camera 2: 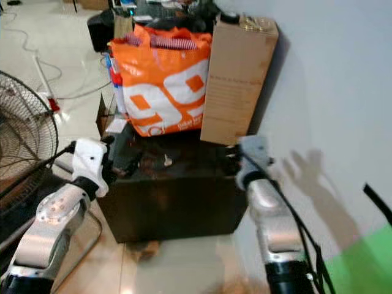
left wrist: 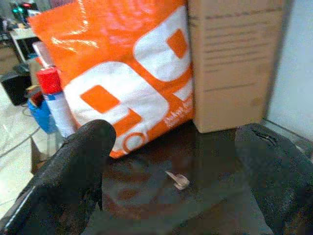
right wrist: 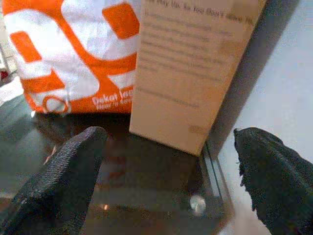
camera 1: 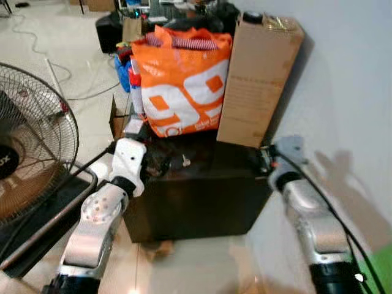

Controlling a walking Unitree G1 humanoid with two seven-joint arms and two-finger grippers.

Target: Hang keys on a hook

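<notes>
Left eye view: the keys point(camera 1: 184, 161) lie loose on the dark glossy top of a low black cabinet point(camera 1: 202, 208), in front of an orange and white shopping bag point(camera 1: 182, 86); nothing grips them, so the pickup is not done and I judge the task barely started. No hook can be made out anywhere. The left gripper point(camera 1: 145, 136) sits at the cabinet's left edge, just left of the keys; the right gripper point(camera 1: 264, 158) sits at its right edge, near the pale wall point(camera 1: 355, 92). The bag stands stuffed, with red-and-white striped cloth at its mouth; a tall cardboard box point(camera 1: 257, 79) stands on end right of it, touching it, contents not visible. A floor fan point(camera 1: 30, 147) stands at far left. Right eye view: same layout, keys untouched on the top. Left wrist view: the left gripper's fingers point(left wrist: 73, 171) are spread wide, with the keys lying on the top between and beyond them, clear of both. A red-capped bottle point(left wrist: 54, 98) stands left of the bag. Right wrist view: the right gripper's fingers point(right wrist: 68, 176) are spread apart and empty, aimed at the box's foot. Remaining: grasp, lift, locate a hook, hang.
</notes>
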